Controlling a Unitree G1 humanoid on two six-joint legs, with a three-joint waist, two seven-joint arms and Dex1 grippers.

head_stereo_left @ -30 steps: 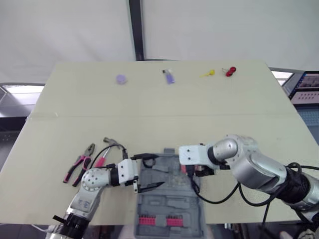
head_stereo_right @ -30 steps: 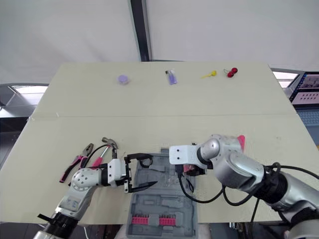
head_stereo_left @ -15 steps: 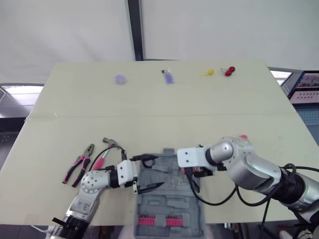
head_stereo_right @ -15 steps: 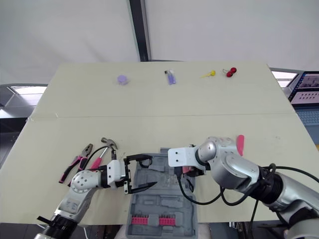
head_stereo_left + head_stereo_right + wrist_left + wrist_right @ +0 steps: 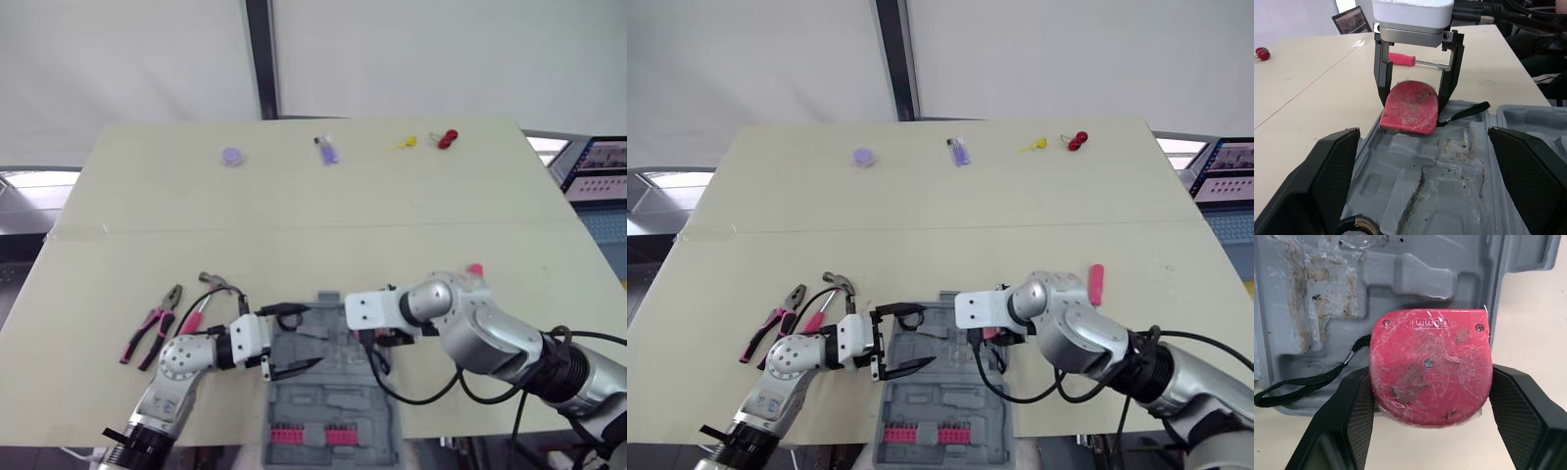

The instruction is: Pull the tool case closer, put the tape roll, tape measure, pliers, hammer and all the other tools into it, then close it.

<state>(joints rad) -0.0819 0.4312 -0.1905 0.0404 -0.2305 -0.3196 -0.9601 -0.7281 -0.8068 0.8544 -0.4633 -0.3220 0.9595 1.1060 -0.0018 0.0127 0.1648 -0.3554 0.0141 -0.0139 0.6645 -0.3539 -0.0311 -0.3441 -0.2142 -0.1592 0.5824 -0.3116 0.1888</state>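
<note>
While poised at the far right edge of the open tool case, half over the tray and half over the counter, hangs the red tape measure pinched by its sides in the right gripper, strap trailing into the tray, probably bound for a moulded recess. Holds the left gripper spread wide and empty over the case's left side, perhaps to steady it. Has the pliers and hammer lying left of the case, not yet packed.
</note>
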